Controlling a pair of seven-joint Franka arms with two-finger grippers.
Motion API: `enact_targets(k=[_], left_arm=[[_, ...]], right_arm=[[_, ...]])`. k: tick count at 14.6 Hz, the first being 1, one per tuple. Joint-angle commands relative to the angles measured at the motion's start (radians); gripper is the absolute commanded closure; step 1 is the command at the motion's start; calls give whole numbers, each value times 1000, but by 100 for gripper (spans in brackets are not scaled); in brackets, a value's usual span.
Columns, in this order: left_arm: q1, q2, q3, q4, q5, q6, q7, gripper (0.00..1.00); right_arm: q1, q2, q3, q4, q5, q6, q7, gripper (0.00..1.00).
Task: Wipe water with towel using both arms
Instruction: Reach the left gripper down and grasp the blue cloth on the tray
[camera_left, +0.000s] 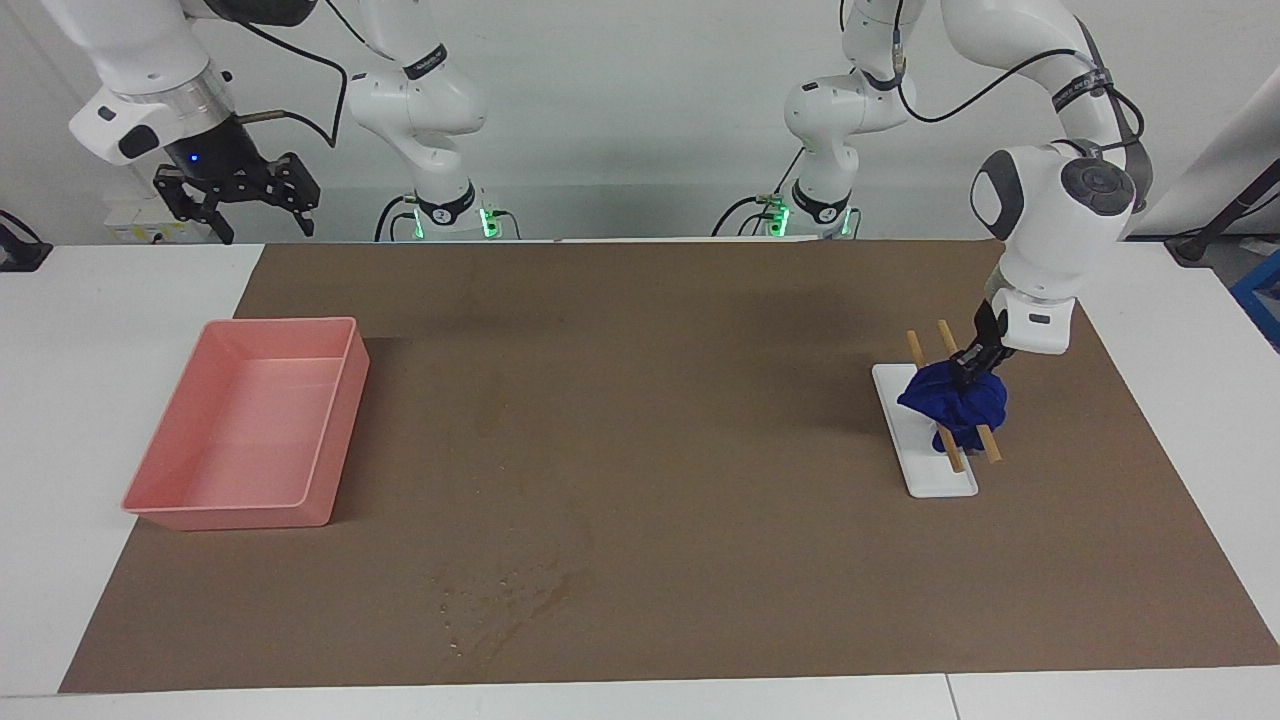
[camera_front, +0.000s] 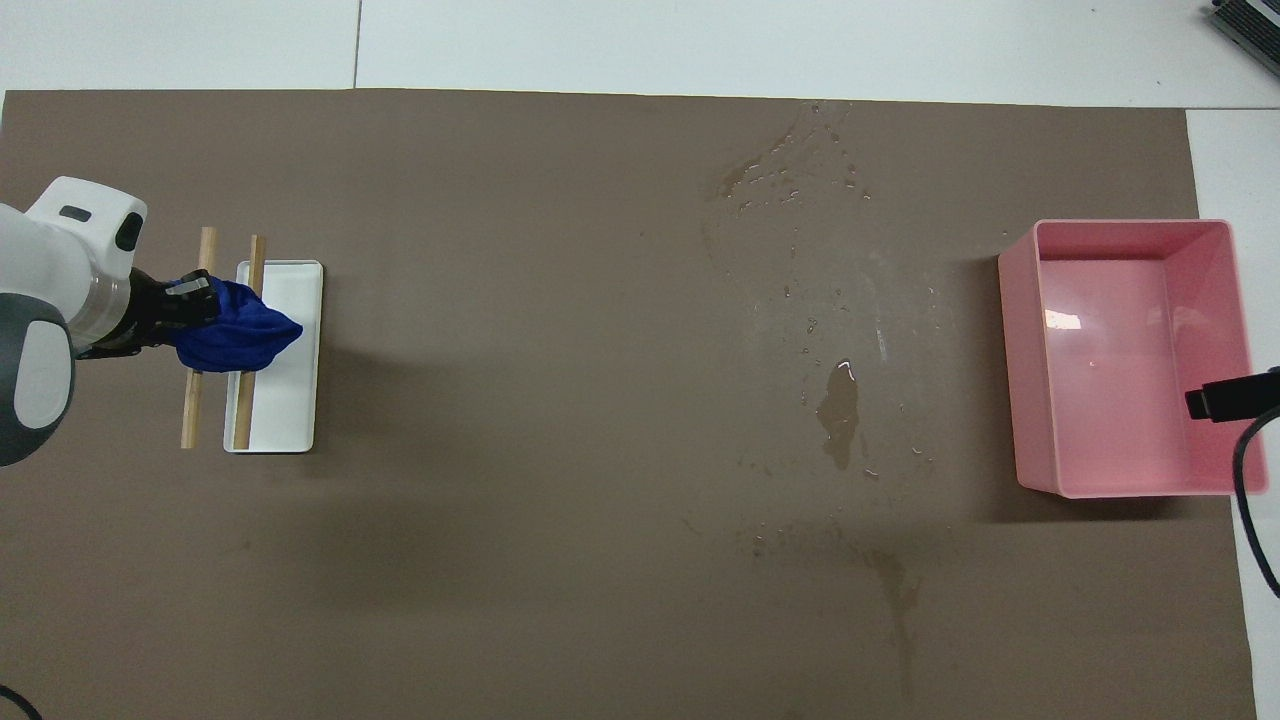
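My left claw (camera_left: 968, 372) is down on the towel (camera_left: 955, 402), pinched into the top of the navy lump on its edge nearer the robots. From here I read the fingers as clamped on the cloth, though the folds hide the tips, so I say that with some caution. The towel sits bunched across two wooden sticks (camera_left: 948, 400) that lie over a small white tray (camera_left: 925, 470), at the left arm's end of the tabletop (camera_left: 1180, 420).

My right claw (camera_left: 238, 200) waits in the air with its fingers apart, up above the pink tray's outer side at the right arm's end.

As for progress, I judge this the very start: the grasp on the towel is just being made, and the towel has not left its sticks. The water (camera_front: 838, 410) lies unwiped on the brown mat (camera_left: 650, 400), a puddle with scattered drops and streaks, between the towel and the pink tray and closer to the tray. Lifting the cloth, carrying it over, wiping, and whatever share falls to the right arm are all left to do.

The count: one towel, two sticks, one white tray, one pink tray, one brown mat, two arms with one claw each, and one spread of water in several patches.
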Motion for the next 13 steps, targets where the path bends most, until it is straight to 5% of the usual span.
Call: enact_targets(k=[1,4,8,13], left_arm=[[22,-25,-6,-32,19,23,22,100],[31,-16,-8,15,-30,-27,25,100],[31,36,-5,257,-282,-261,11,100],[-2,-37,-29,277,-486,-320,-229,100]], right_arm=[[-8,-10,7,-1,-15,-19,11,0],[-6,-11,7,-4,-11,-21,13,0],[-6,-13,7,-7,-6,-21,13,0],[-6,-19,7,-12,8,-26,28,0]])
